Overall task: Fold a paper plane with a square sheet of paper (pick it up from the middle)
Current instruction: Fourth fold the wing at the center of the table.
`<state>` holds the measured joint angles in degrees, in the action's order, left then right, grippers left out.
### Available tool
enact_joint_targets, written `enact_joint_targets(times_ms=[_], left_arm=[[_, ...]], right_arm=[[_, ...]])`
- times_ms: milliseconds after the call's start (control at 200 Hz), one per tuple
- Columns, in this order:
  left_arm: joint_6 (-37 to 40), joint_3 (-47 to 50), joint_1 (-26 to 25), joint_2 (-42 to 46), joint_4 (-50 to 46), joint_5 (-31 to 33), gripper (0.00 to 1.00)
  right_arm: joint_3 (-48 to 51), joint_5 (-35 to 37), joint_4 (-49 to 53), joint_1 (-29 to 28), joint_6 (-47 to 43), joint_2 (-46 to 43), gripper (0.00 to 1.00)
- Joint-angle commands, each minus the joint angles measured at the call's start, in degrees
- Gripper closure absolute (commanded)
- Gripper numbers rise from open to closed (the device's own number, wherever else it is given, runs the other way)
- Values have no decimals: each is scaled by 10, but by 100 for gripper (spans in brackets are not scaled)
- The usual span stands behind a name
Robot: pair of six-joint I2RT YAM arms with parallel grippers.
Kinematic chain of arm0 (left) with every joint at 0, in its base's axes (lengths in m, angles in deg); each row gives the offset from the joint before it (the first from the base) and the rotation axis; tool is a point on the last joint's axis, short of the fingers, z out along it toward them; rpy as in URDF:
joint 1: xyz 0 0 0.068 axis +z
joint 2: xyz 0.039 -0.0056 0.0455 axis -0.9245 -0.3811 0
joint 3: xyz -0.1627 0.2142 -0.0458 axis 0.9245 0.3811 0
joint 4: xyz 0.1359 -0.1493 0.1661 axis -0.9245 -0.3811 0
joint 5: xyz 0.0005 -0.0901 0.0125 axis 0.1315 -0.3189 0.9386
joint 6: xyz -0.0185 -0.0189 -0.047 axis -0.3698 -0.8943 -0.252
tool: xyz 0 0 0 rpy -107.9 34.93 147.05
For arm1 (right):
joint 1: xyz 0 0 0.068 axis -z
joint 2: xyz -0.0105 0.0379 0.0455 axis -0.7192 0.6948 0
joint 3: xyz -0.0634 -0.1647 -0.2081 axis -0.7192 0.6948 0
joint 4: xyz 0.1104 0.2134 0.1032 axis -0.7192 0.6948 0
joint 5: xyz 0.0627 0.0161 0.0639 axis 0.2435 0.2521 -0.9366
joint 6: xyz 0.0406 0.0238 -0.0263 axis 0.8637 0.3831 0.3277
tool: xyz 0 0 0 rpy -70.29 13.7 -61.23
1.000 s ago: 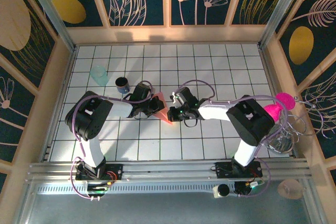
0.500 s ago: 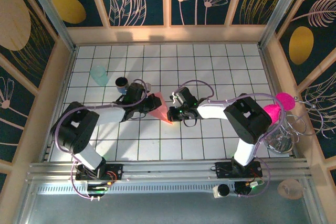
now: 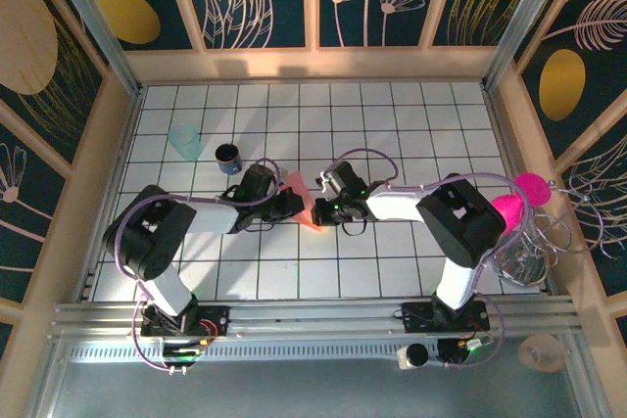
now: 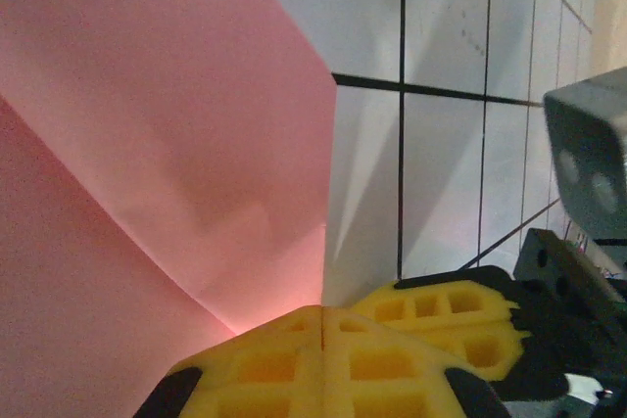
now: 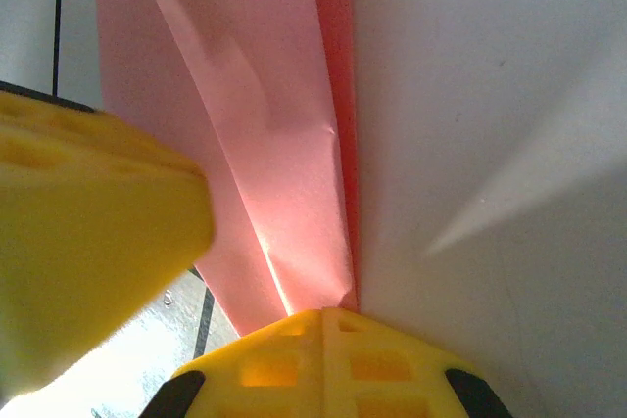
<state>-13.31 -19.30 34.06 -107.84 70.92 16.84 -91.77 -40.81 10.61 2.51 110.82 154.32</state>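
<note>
We find the paper plane (image 3: 301, 201) near the middle of the tiled table (image 3: 411, 115). It is a salmon-pink wedge, wider at its far end and narrowing to a point at its near end. It stands between the two grippers, which meet it from either side.

The left gripper (image 3: 291, 206) comes in from the left. In its wrist view its yellow fingers (image 4: 265, 369) are pressed fully together, and the pink sheet (image 4: 147, 144) runs down into the seam where they meet, so we read it as pinching the paper. The right gripper (image 3: 319, 210) comes in from the right with its jaws just as tightly closed. In its own view a folded edge of the paper (image 5: 284, 144) ends right at its fingertips (image 5: 294, 369), pinched the same way. One right finger (image 4: 460, 325) lies just beside the left pair, and we cannot tell whether they touch.

The two wrists crowd the plane on the left and right, leaving little space between them. Beyond the left arm stand a dark blue cup (image 3: 227, 157) and a teal cup (image 3: 184, 141), the blue one near that arm's wrist. The far rows of tiles lie open up to the wooden rim (image 3: 313, 66). A strip of tiles also separates the grippers from the arm bases at the near edge. A magenta disc (image 3: 532, 185) sits at the right rim, well apart from the plane
</note>
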Motion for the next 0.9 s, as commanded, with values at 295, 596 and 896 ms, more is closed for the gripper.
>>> enact_joint_targets(times_ms=[295,596,896], left_arm=[[14,-48,-12,-55,-45,2,95],[37,-71,-7,-65,-126,81,96],[80,-97,60,-91,-132,73,96]], right_arm=[[11,35,69,-1,-3,44,100],[31,67,108,-2,-19,43,100],[44,85,126,-2,-26,43,100]])
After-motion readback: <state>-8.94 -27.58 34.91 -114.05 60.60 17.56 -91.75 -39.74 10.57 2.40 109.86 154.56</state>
